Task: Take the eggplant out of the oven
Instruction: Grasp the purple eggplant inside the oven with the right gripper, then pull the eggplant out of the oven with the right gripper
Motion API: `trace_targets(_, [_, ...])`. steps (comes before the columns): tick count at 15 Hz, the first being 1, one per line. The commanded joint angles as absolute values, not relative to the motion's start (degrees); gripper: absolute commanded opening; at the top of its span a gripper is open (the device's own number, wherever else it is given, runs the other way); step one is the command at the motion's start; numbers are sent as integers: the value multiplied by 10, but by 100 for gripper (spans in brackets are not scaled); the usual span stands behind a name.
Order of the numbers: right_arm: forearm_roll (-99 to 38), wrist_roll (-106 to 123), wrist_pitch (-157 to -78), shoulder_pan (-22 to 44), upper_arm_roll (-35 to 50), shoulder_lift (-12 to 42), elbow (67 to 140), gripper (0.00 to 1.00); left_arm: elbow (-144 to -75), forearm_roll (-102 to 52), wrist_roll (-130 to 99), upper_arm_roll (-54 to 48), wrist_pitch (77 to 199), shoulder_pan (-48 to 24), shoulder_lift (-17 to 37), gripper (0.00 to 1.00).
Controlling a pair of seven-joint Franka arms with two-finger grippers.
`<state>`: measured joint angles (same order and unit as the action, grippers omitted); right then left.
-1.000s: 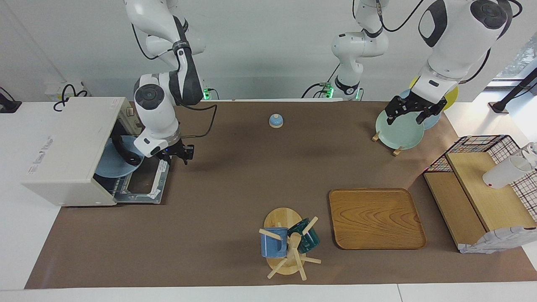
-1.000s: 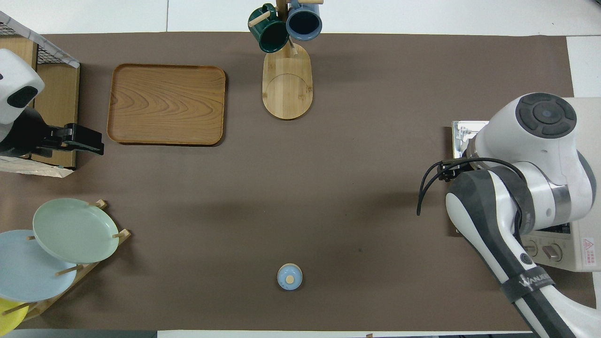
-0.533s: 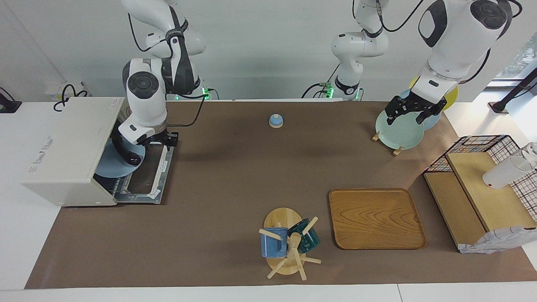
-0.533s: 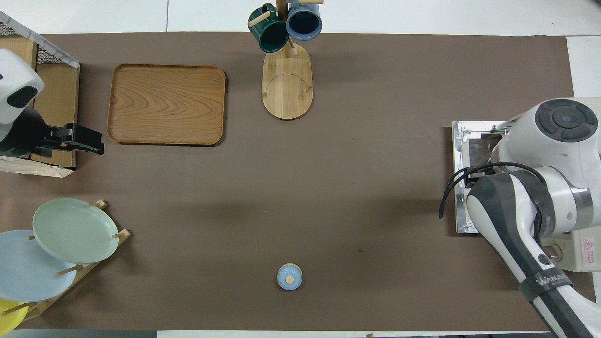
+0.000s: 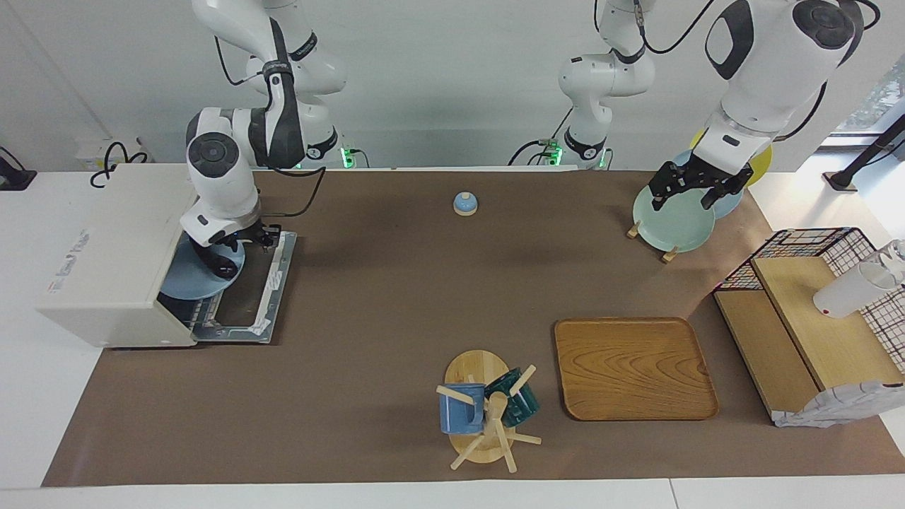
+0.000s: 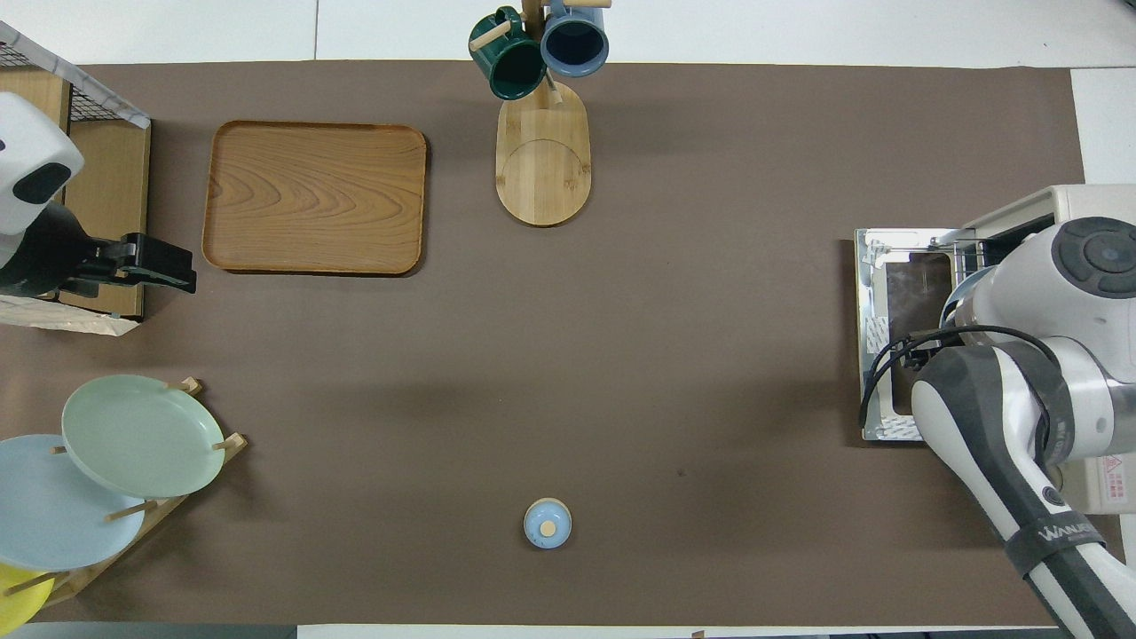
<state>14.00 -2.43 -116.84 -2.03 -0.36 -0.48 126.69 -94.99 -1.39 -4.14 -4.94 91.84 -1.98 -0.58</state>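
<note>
The cream-white oven [image 5: 106, 247] stands at the right arm's end of the table, its door [image 5: 251, 297] folded down flat. It also shows in the overhead view [image 6: 1096, 200]. Inside, a blue plate [image 5: 184, 279] lies on the rack with the dark eggplant [image 5: 223, 268] on its edge nearest the door. My right gripper [image 5: 246, 239] hangs low at the oven's mouth, just above the eggplant and plate; the arm hides it in the overhead view. My left gripper [image 5: 684, 191] waits open and empty by the wire-and-wood shelf; it also shows in the overhead view [image 6: 169, 266].
A plate rack with green, blue and yellow plates [image 6: 133, 435] stands at the left arm's end, near the robots. A wooden tray [image 5: 634, 367], a mug tree [image 5: 488, 410], a small blue bell [image 5: 464, 203] and a wire-and-wood shelf [image 5: 813, 318] are on the brown mat.
My right arm has swung toward the oven: its gripper went from over the mat beside the open door to the oven's mouth above the plate. The left arm has not moved.
</note>
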Motion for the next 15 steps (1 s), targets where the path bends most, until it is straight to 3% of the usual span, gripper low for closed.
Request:
trace_targets(1, [151,-13,-1195,-36,1,-29,1303,60,-957,-13,-46,-51,925,-17,-12,100])
trace_targets(3, [151,-13,-1196,-37,1,-32,1310,52,-957,-13,-46,-51,925,-17,-12,100])
trace_targets(6, [152,-12,-1196,-34,1,-32,1310,0,-957,-13,-46,-51,925,-17,-12,100])
trace_targets(11, [175,-10,-1161,14,3,-26,1280,0,-957,-13,-46,-51,925,-17,-12,100])
trace_targets(15, [167,-53,-1115,111,4,-1,1209,0,-957,-13,-46,-51,925,-17,-11,100])
